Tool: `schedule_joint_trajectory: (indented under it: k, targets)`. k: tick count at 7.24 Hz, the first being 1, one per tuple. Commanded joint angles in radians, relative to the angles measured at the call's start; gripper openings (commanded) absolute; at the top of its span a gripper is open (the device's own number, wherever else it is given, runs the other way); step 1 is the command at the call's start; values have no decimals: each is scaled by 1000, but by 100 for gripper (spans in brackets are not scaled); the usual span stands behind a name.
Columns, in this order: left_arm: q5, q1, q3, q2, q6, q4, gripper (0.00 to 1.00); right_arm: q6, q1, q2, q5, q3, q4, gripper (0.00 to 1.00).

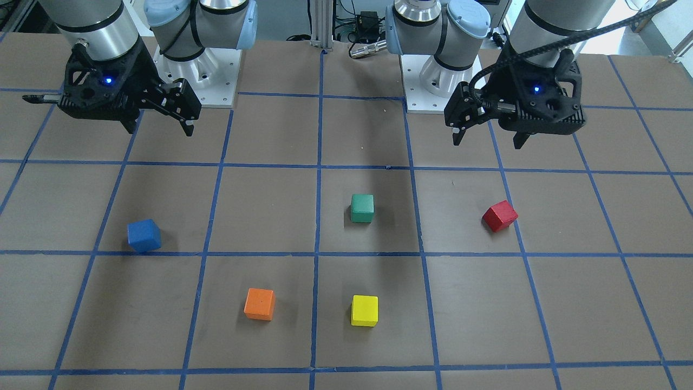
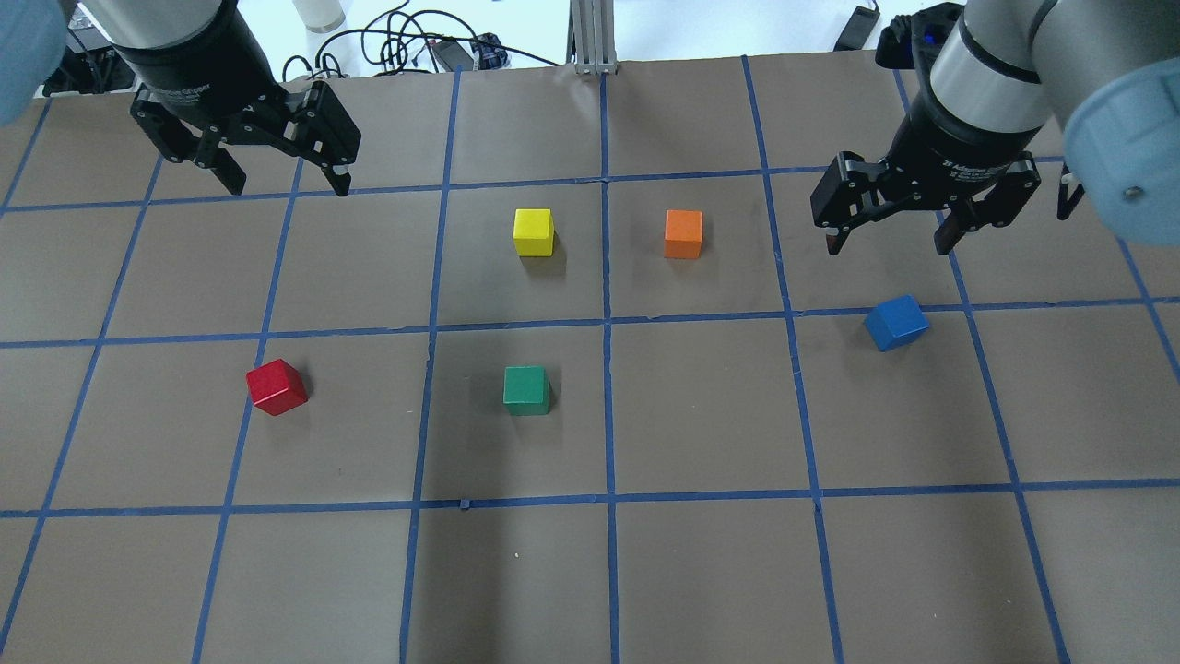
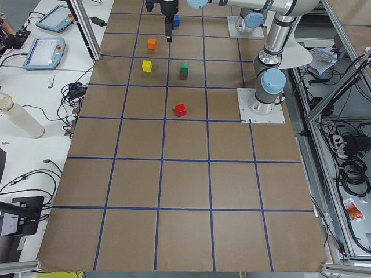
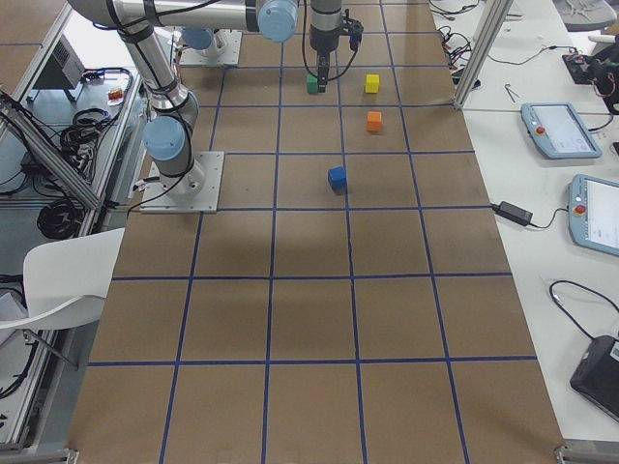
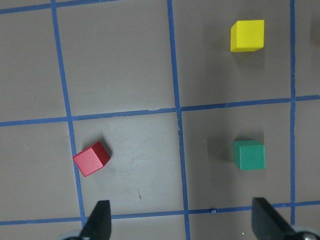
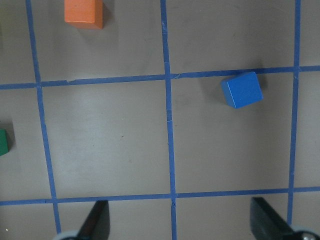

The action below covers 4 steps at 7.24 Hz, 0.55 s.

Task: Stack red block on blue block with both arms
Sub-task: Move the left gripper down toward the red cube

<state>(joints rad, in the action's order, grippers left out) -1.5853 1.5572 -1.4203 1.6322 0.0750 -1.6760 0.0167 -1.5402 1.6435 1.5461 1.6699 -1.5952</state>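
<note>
The red block (image 2: 276, 386) lies on the table on my left side, turned askew; it also shows in the front view (image 1: 499, 215) and the left wrist view (image 5: 91, 158). The blue block (image 2: 896, 323) lies on my right side, also askew, and shows in the front view (image 1: 144, 235) and the right wrist view (image 6: 242, 89). My left gripper (image 2: 286, 180) hangs open and empty high above the table. My right gripper (image 2: 890, 238) hangs open and empty. Both show in the front view, the left gripper (image 1: 487, 141) and the right gripper (image 1: 159, 130).
A green cube (image 2: 526, 388), a yellow cube (image 2: 534, 231) and an orange cube (image 2: 683, 233) sit near the table's middle, between the two task blocks. Blue tape lines form a grid on the brown table (image 2: 701, 572). The arm bases (image 1: 200, 81) stand at the robot's edge.
</note>
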Motion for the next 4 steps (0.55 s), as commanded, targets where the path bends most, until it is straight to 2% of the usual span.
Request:
schedule_joint_trajectory:
  k: [1,2,3,4]
  targets:
    - [2,1,-2,-8,5,-13,100,3,-8,48,-8,5,3,100]
    - [-1,0,-14,-17,11,-16,100,3,-8,50,-6,5,4,100]
    - [-36,-28,-72,-21,37,-31,100,2,-8,50,-6,4,3,100]
    - [-79,-116,-182,-14,34,-9,100,2,-8,56,-6,5,4,100]
